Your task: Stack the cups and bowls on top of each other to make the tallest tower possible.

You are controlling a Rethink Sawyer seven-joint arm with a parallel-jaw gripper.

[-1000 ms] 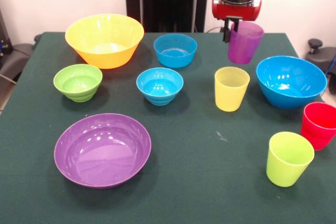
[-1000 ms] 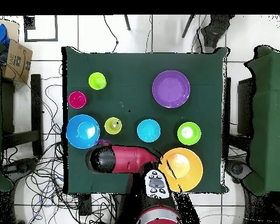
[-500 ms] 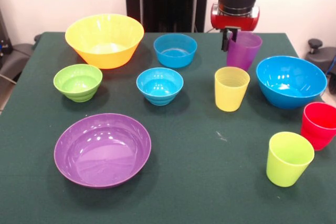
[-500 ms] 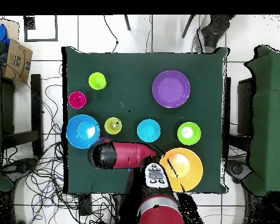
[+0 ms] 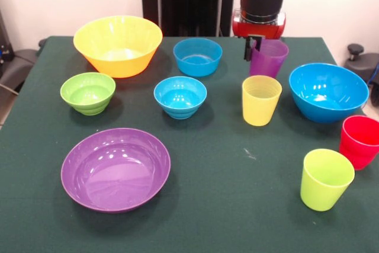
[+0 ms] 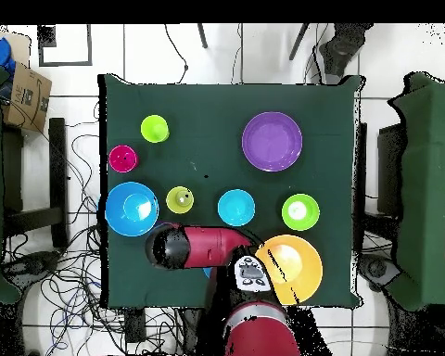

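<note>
End effector (image 5: 256,49) clamped on purple cup (image 5: 267,58) rim | cup hangs just behind yellow cup (image 5: 261,99), beside large blue bowl (image 5: 328,91) | no tower started | advice: centre over target, lower straight, release only once seated.

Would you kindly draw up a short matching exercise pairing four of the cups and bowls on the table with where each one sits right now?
Things:
1. purple cup
2. lime green cup
3. small green bowl
4. wide purple bowl

Places in the front view:
A. nearest the camera, on the picture's left
B. at the gripper, behind the yellow cup
C. just in front of the yellow-orange bowl
D. in front of the red cup

Pairs: 1-B, 2-D, 3-C, 4-A
</note>
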